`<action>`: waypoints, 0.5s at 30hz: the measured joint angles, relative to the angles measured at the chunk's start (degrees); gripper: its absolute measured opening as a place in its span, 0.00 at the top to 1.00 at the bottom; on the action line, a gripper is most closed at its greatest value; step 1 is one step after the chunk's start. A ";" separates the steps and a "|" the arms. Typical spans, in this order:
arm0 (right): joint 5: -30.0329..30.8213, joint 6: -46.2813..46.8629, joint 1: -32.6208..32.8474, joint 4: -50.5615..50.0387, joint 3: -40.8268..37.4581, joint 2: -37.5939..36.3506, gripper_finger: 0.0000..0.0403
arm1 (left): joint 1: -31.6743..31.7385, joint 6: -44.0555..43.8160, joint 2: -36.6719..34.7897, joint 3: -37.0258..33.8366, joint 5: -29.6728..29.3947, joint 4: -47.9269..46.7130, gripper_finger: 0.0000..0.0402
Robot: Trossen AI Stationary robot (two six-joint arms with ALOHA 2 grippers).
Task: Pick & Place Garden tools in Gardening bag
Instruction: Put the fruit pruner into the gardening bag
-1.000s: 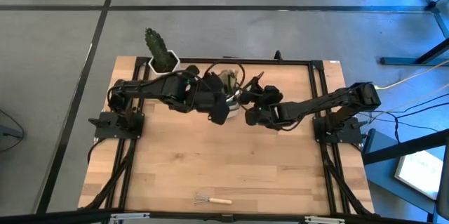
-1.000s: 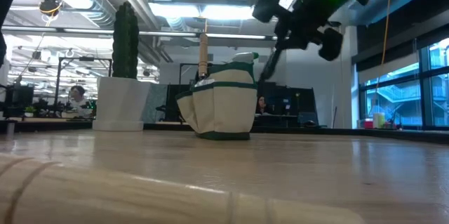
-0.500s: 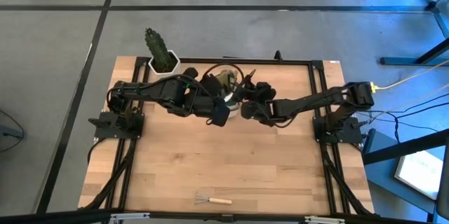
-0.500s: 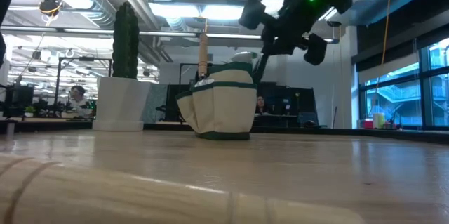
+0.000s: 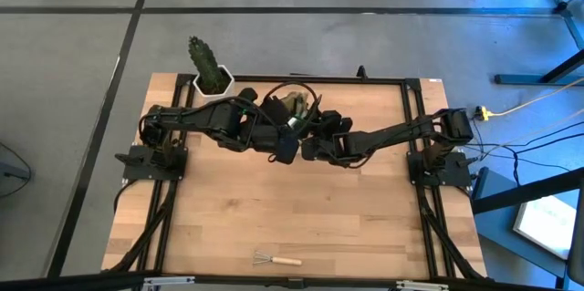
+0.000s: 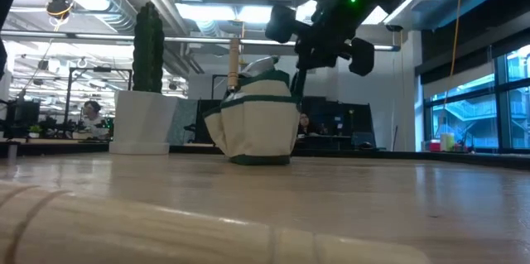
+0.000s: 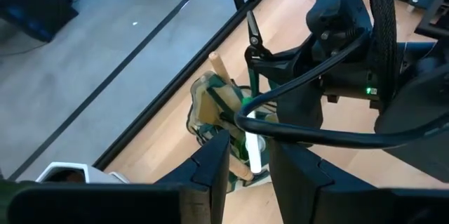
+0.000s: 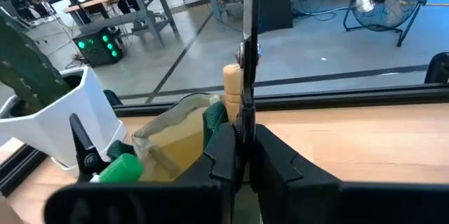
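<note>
The cream gardening bag [image 5: 290,107] [image 6: 257,119] stands on its base at the table's far middle. A wooden tool handle [image 6: 234,59] and a green item [image 8: 123,168] stick out of it. My left gripper [image 7: 249,164] hangs over the bag's near side, part open and empty. My right gripper [image 8: 242,150] [image 6: 319,36] is just right of the bag, shut on thin dark snips [image 8: 247,41] whose free end [image 6: 296,82] reaches the bag's mouth. A small wire rake [image 5: 274,258] lies flat by the near edge. My left gripper holds nothing between its two fingers, slanting down from the table's left. The bag's base stays on the table. My right gripper pinches the snips [image 8: 245,122] between its two fingers, coming nearly level from the table's right. The snips run on ahead of the fingers, clear of the table. They slant down to the bag's opening [image 6: 294,90].
A cactus in a white pot [image 5: 208,70] [image 6: 141,119] stands at the far left, close beside the bag. A black frame [image 5: 401,81] runs around the tabletop. Bare wood [image 5: 292,209] stretches from the arms to the rake.
My right gripper has moved toward the table's left and slightly down, rolling a little. It has carried the snips up to the bag's mouth. The bag's top and the wooden handle have leaned a little to the left in the low view. My left gripper has stayed part open and empty.
</note>
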 joint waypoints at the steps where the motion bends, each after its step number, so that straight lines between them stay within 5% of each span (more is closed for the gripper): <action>1: 0.18 0.33 0.00 0.00 0.07 0.32 0.94 | 0.00 0.11 0.00 0.00 -0.03 0.00 0.77; 15: 1.96 0.93 -0.20 0.44 0.08 2.80 0.94 | 0.00 0.44 -0.02 0.00 -0.28 -0.02 0.77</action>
